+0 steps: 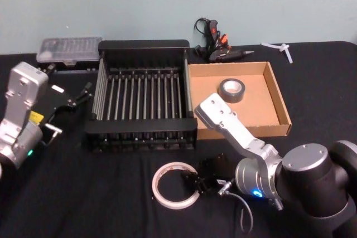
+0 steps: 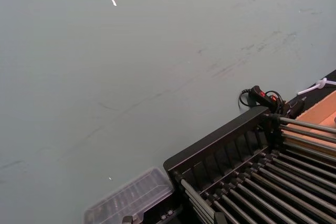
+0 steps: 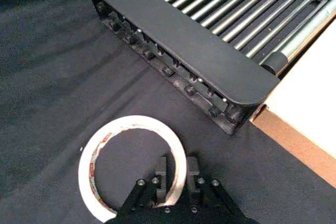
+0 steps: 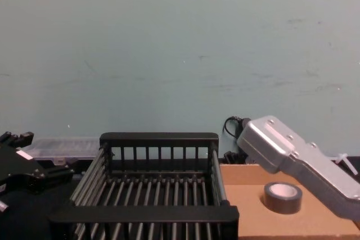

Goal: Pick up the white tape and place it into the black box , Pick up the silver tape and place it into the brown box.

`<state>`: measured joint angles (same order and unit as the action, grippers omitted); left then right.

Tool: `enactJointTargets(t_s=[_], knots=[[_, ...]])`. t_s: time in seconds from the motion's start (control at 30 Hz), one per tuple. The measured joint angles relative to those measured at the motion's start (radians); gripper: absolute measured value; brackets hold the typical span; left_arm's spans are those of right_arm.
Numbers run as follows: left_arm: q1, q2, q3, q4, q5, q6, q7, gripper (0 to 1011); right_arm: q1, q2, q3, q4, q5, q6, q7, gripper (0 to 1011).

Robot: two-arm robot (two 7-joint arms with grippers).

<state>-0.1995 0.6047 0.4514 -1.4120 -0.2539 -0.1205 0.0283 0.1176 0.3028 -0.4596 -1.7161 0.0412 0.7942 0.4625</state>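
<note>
Right wrist view: right gripper (image 3: 177,174) straddles the white tape's (image 3: 131,163) rim.

Two tape rolls: one white tape (image 1: 176,185) at 6 o'clock on the table, one silver tape (image 1: 231,90) at 2 o'clock. Two boxes: one black box (image 1: 143,98) at centre, one brown box (image 1: 277,100) at its 3 o'clock side. One clear plastic case (image 1: 67,51) at 10 o'clock. One glue gun (image 1: 222,48) at 1 o'clock behind the boxes. One white plastic piece (image 1: 281,48) at 2 o'clock on the far edge. Two robot arms, each with one gripper: left gripper (image 1: 82,94), right gripper (image 1: 195,185).
</note>
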Motion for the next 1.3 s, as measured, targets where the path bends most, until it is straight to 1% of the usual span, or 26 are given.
enactJointTargets(t_s=[0.07,0.1,0.17,0.27,0.5,0.63,0.77,0.8,0.93,1.0,1.3], knots=[[0.000,0.000,0.000,0.000,0.000,0.000,0.000,1001,0.000,0.000,0.000,0.000,0.000,0.000,0.000,226],[0.000,0.000,0.000,0.000,0.000,0.000,0.000,1001,0.000,0.000,0.000,0.000,0.000,0.000,0.000,171],[0.000,0.000,0.000,0.000,0.000,0.000,0.000,1001,0.000,0.000,0.000,0.000,0.000,0.000,0.000,125],[0.000,0.000,0.000,0.000,0.000,0.000,0.000,1001,0.000,0.000,0.000,0.000,0.000,0.000,0.000,101],[0.000,0.000,0.000,0.000,0.000,0.000,0.000,1001,0.000,0.000,0.000,0.000,0.002,-0.001,0.000,98],[0.000,0.000,0.000,0.000,0.000,0.000,0.000,1001,-0.004,0.001,0.009,-0.002,0.010,-0.017,0.002,98],[0.000,0.000,0.000,0.000,0.000,0.000,0.000,1001,-0.010,0.005,0.023,-0.009,0.027,-0.049,0.005,98],[0.000,0.000,0.000,0.000,0.000,0.000,0.000,1001,-0.012,0.009,0.030,-0.013,0.036,-0.064,0.007,98],[0.000,0.000,0.000,0.000,0.000,0.000,0.000,1001,-0.016,0.016,0.041,-0.023,0.053,-0.092,0.011,98],[0.000,0.000,0.000,0.000,0.000,0.000,0.000,1001,-0.020,0.028,0.051,-0.036,0.071,-0.119,0.018,98],[0.000,0.000,0.000,0.000,0.000,0.000,0.000,1001,-0.026,0.058,0.074,-0.080,0.112,-0.169,0.037,98]])
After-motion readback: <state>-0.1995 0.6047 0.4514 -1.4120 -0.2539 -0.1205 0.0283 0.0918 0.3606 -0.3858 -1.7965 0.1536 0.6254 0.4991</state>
